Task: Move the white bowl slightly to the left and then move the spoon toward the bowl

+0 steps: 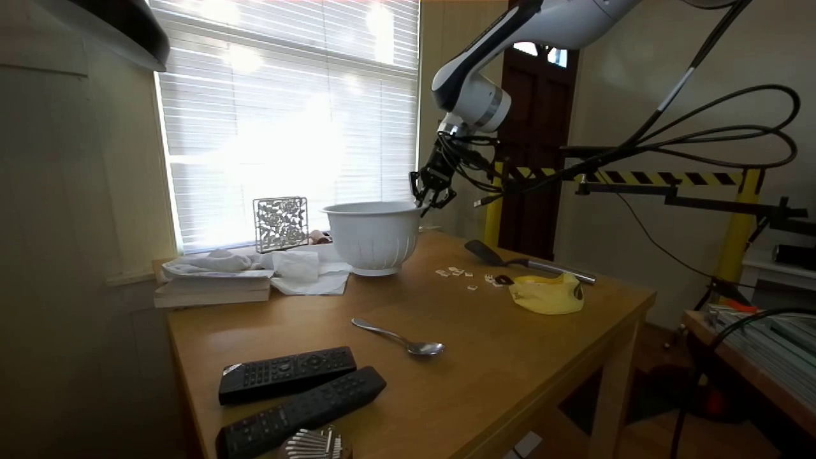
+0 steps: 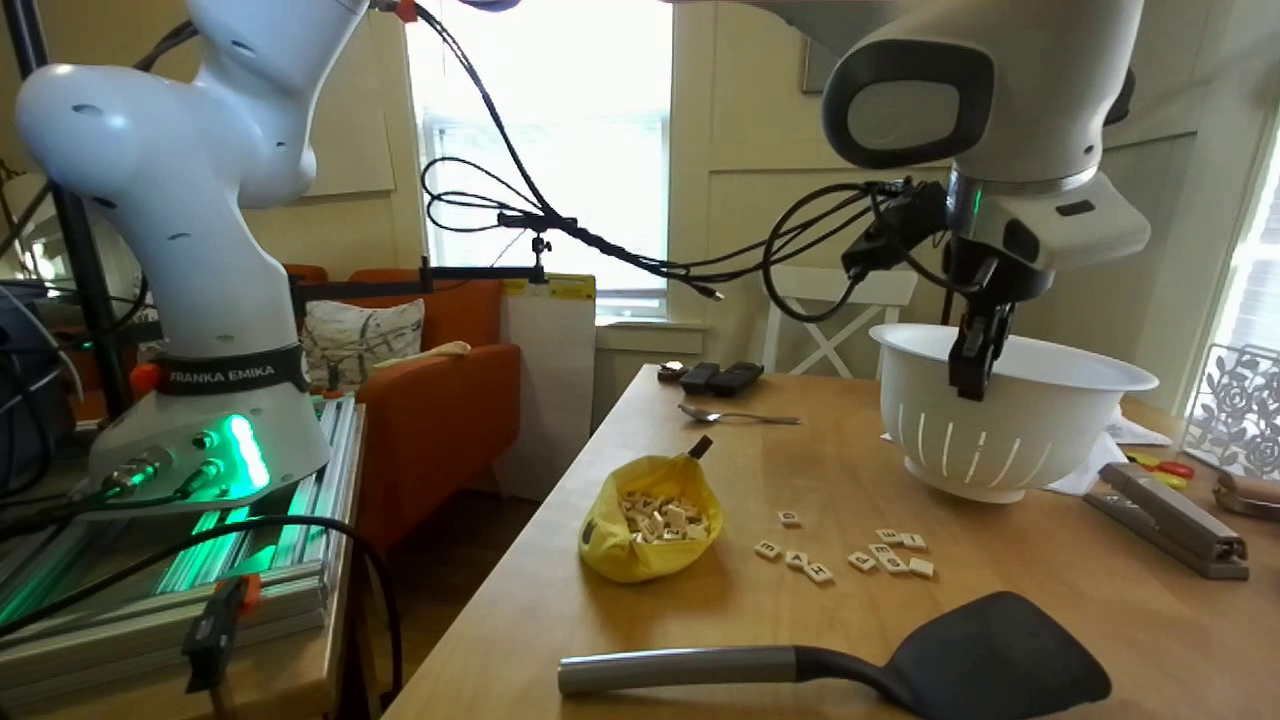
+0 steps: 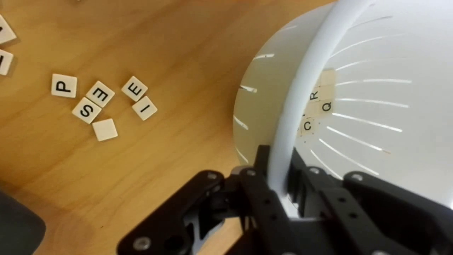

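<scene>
The white bowl [image 1: 373,239] is deep, with slits in its wall, and hangs from my gripper, a little off the table. In the wrist view its rim [image 3: 308,67] runs between my fingers, and tan lettered squares show inside. My gripper [image 3: 279,159] has one finger outside and one inside the rim, shut on it. In both exterior views the gripper [image 1: 423,203] points down at the rim [image 2: 972,375]. The silvery spoon [image 1: 424,349] [image 2: 700,413] lies on the table between the bowl and the remotes, apart from the bowl. It is out of the wrist view.
Two black remotes [image 1: 290,373] lie beyond the spoon. A yellow bag of tiles [image 2: 650,555], loose letter tiles [image 2: 890,560] and a black spatula [image 2: 990,660] lie on the table. A stapler [image 2: 1170,520], white napkins [image 1: 309,271] and books [image 1: 213,290] are near the bowl.
</scene>
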Controlling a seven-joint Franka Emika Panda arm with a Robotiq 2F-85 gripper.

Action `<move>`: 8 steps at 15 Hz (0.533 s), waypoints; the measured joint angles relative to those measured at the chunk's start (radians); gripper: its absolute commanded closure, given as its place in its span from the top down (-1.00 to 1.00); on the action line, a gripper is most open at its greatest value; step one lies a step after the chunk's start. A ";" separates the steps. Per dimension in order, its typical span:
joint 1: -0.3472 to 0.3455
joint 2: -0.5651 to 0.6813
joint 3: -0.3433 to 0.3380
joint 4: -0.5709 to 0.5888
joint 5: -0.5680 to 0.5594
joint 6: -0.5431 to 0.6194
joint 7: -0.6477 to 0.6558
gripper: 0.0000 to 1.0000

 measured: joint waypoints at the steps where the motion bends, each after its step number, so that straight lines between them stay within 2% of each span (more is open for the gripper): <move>1: 0.003 -0.013 0.007 -0.018 0.000 0.000 -0.024 -0.93; 8: 0.079 -0.125 0.056 -0.146 0.000 0.020 -0.122 -0.93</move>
